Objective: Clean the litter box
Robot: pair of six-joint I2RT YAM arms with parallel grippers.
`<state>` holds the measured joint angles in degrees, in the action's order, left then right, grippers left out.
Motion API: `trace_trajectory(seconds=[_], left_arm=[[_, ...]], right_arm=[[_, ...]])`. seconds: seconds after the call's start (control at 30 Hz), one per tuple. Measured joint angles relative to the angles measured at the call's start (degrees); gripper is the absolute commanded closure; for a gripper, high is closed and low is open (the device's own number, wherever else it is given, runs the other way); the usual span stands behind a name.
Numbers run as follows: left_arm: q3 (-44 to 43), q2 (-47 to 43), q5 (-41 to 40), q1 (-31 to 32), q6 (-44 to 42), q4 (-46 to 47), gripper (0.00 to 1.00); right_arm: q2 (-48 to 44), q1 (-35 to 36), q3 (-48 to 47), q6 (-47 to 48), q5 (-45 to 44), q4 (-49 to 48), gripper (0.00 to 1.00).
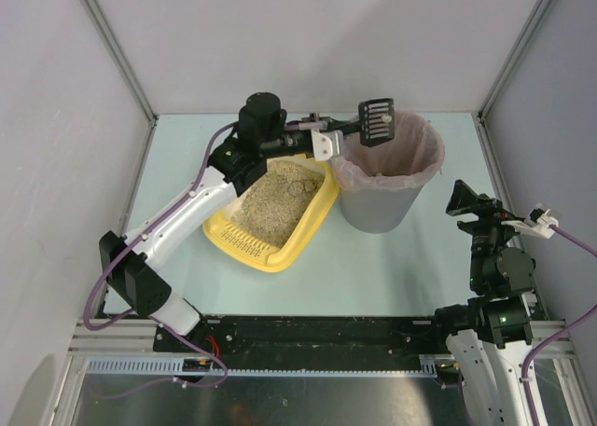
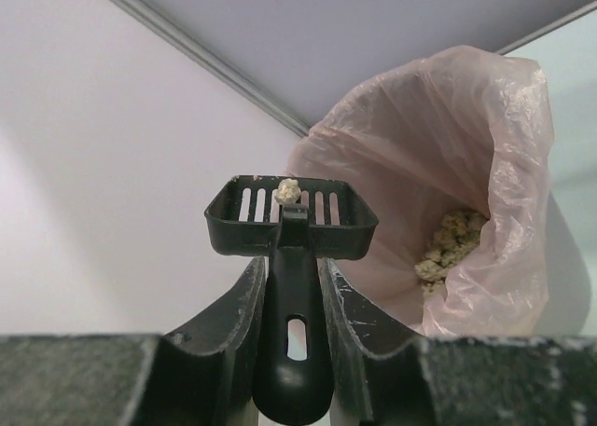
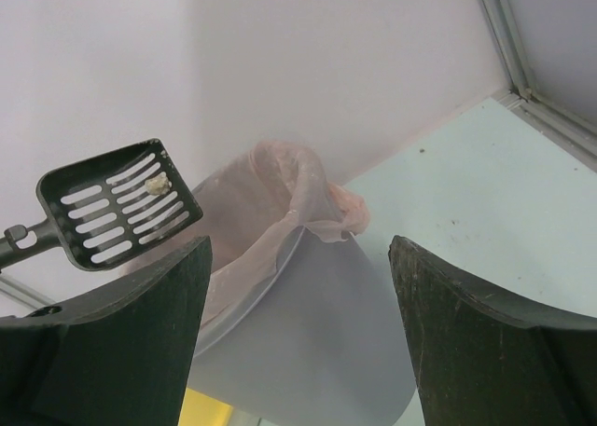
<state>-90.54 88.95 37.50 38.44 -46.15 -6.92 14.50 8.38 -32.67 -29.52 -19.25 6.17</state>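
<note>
Partly, my left arm hides the far corner of the litter box (image 1: 317,217), a shallow yellow tray of beige litter, slotted lip nearest me, just left of the grey bin (image 1: 378,212). My left gripper (image 2: 292,264) clamps the black scoop (image 2: 291,216); the right gripper (image 3: 298,251) gapes, holding nothing.

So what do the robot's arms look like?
The left arm and right arm both have black joints and white tubes. A purple cable runs along each. The left gripper and right gripper each have two thick dark fingers, scuffed and dusty.
</note>
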Motion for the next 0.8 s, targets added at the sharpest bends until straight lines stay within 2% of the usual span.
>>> trace_trajectory(seconds=[0.4, 0.67, 0.8], left_arm=[[2.4, -0.02, -8.04, 6.54, -15.52, -0.11, 1.0], [3.54, -0.15, -9.68, 6.82, -17.16, -0.5, 1.0], [3.54, -0.35, -10.82, 6.93, -13.57, 0.17, 1.0]], right_arm=[[-0.2, -0.13, 0.0, 0.81, -0.96, 0.07, 0.18], [-0.46, -0.13, 0.0, 0.9, -1.09, 0.11, 0.18], [-0.59, -0.13, 0.0, 0.9, -1.09, 0.17, 0.17]])
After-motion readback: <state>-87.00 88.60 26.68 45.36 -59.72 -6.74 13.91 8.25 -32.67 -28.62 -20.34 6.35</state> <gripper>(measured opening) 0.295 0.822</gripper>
